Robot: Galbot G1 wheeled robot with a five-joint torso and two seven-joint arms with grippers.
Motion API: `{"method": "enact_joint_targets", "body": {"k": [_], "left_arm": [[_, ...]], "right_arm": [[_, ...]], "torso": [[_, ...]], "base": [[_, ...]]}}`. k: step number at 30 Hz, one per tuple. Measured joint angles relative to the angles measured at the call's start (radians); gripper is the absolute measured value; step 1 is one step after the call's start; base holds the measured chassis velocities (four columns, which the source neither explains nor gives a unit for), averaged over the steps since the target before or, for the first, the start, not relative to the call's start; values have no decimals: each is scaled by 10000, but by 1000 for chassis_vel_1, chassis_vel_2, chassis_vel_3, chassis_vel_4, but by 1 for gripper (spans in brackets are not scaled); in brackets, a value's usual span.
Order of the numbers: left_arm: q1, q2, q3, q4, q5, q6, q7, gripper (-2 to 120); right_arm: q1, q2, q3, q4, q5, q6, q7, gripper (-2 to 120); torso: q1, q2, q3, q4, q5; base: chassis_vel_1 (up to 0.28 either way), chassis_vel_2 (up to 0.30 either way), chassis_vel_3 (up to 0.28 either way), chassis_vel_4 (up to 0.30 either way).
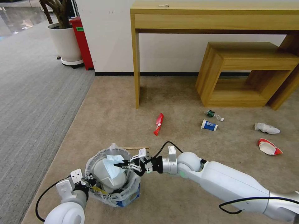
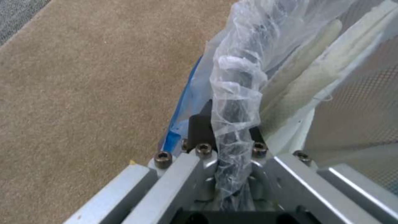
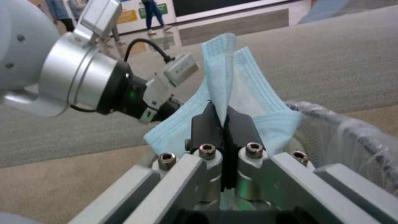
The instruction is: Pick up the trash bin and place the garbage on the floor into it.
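Litter is seen strewn over the beige floor (image 1: 174,93) in the head view. At near left stands the trash bin (image 1: 124,196), lined with a crinkly whitish bag; two white slippers (image 1: 109,174) are packed inside it, one against the other. The bin's near-left rim is clamped by the left gripper (image 1: 90,181). Over the bin's opening the right gripper (image 1: 120,165) is held, its fingers pinched shut on a blue face mask (image 1: 112,166) that is draped across the slippers. Just beyond the bin a thin wooden stick (image 1: 136,148) is laid on the carpet. Farther off a red wrapper (image 1: 158,123) is found, and to the right a blue-white cup (image 1: 209,125) on its side, a tiny bottle (image 1: 213,114), a white tissue (image 1: 267,128) and a flattened red-white paper cup (image 1: 269,147). A wooden desk (image 1: 215,15) and a low wooden stool (image 1: 249,73) are set against the far wall.

From the left wrist view, the bag's (image 2: 236,90) gathered edge is seen pressed between the closed fingers (image 2: 200,127) of the left gripper (image 2: 228,130), and the pale slippers (image 2: 315,74) are seen behind the plastic, inside the bin.

From the right wrist view, the mask (image 3: 232,93) is seen folded and nipped between the closed black fingers (image 3: 242,127) of the right gripper (image 3: 225,126), above the lined rim of the bin (image 3: 352,137). The left gripper (image 3: 168,109) is seen at the bin's near-left rim.
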Motion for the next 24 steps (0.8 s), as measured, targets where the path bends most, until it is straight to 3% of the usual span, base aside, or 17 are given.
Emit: {"method": "enact_joint_targets", "body": {"k": [24], "left_arm": [[98, -13, -59, -478, -149, -7, -39, 0]], "right_arm": [[-171, -14, -184, -174, -385, 115, 81, 0]], "torso": [[-1, 2, -1, 0, 2]], "base": [[0, 0, 0, 0]]}}
